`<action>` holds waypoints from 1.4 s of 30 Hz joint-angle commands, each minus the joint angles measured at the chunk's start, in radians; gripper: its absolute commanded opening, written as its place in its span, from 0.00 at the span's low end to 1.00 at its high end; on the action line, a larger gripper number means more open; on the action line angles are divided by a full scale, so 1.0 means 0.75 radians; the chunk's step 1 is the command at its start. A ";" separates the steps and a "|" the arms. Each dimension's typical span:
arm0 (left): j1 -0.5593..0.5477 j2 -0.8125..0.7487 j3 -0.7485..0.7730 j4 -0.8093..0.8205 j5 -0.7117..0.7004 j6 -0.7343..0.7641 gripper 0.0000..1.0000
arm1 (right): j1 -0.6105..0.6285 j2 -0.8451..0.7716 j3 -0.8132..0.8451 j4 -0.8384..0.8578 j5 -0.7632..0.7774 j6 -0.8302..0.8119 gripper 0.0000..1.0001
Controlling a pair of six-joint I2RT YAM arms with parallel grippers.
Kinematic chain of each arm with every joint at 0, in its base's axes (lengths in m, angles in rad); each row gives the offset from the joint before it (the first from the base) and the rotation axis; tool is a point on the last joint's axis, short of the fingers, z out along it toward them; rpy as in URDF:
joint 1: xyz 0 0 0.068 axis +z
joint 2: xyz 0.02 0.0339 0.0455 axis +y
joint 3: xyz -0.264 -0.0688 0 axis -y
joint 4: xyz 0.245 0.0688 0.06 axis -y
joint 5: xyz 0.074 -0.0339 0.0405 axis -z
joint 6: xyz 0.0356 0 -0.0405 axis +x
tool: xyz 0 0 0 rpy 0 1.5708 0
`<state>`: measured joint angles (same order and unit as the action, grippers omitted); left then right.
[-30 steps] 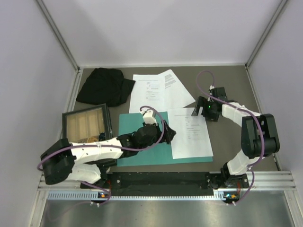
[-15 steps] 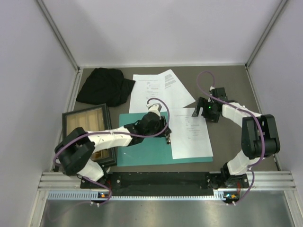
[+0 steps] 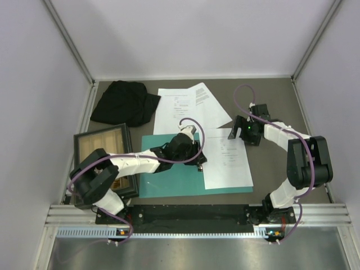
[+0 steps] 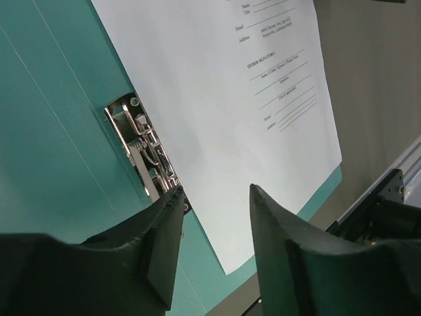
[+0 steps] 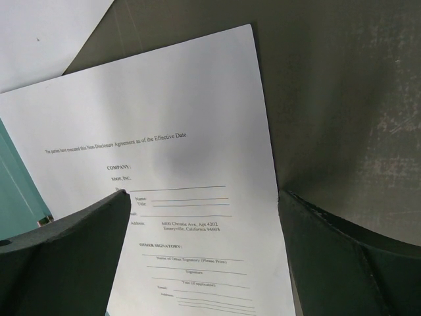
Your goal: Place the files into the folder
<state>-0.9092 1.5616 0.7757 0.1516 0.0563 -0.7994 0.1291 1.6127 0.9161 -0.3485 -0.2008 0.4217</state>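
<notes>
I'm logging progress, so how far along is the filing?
Done: one sheet lies on the open folder, beside its clip. In hand: nothing gripped; the left hand hovers open at the clip, the right hand open over that sheet's top. Left: two sheets on the table behind the folder.

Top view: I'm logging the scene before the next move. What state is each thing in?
folder: open, lying flat.
front sheet: flat on the folder's right half, top overhanging.
back sheets: overlapping, outside the folder.
black cloth: crumpled.
left gripper: jaws open, empty.
right gripper: jaws open, empty.
</notes>
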 commanded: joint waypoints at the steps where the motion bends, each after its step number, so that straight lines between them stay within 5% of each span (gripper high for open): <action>1: -0.001 -0.139 -0.010 -0.014 -0.063 0.060 0.54 | 0.004 -0.027 -0.011 -0.004 0.004 -0.012 0.93; 8: -0.001 -0.325 -0.130 -0.079 -0.118 -0.024 0.74 | 0.004 -0.017 0.000 -0.006 0.004 -0.016 0.93; 12: 0.002 -0.331 -0.163 -0.063 0.006 -0.149 0.81 | 0.004 -0.015 0.000 0.000 0.000 -0.010 0.93; 18: 0.002 -0.268 -0.265 0.188 0.156 -0.341 0.96 | 0.004 -0.013 -0.002 0.004 -0.006 -0.008 0.93; 30: 0.095 -0.021 -0.231 0.583 0.262 -0.503 0.95 | 0.004 -0.025 -0.015 0.006 -0.010 -0.012 0.93; 42: 0.190 0.025 -0.134 0.548 0.338 -0.454 0.91 | 0.002 -0.082 -0.039 -0.043 0.108 0.002 0.93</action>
<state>-0.7765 1.5799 0.6277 0.5034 0.2779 -1.1542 0.1303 1.5990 0.9039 -0.3557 -0.1600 0.4202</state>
